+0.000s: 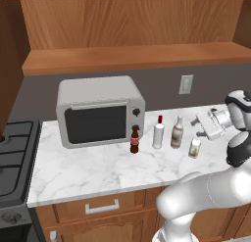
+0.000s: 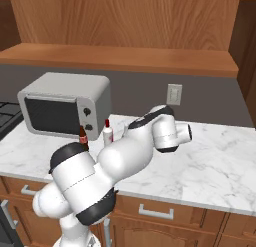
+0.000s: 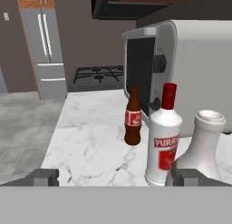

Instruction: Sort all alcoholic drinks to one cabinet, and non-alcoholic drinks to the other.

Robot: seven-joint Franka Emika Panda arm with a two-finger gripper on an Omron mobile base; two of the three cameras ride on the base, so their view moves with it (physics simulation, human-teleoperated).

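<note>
Marble counter with a grey microwave on it, stove at its left end. Four drinks stand in a row in front and to the right of the microwave, all upright, none touching. Cola bottle, dark with red label, sits just beside the microwave's front right corner. Next right is the white bottle with red cap, then the pale long-neck bottle, then the short cream can, a bit nearer the counter edge.

Gripper hovers above the counter just right of the long-neck bottle and above the can, pointing left along the row. Jaws spread wide, nothing between them, touching nothing.

Hand view looks down the row: fingertips far apart at the bottom, long-neck bottle closest at the right, red-cap bottle behind it, cola bottle further on, microwave on the right, a fridge far back.

Right base view: arm blocks most of the row; cola bottle and red-cap bottle peek out by the microwave.
</note>
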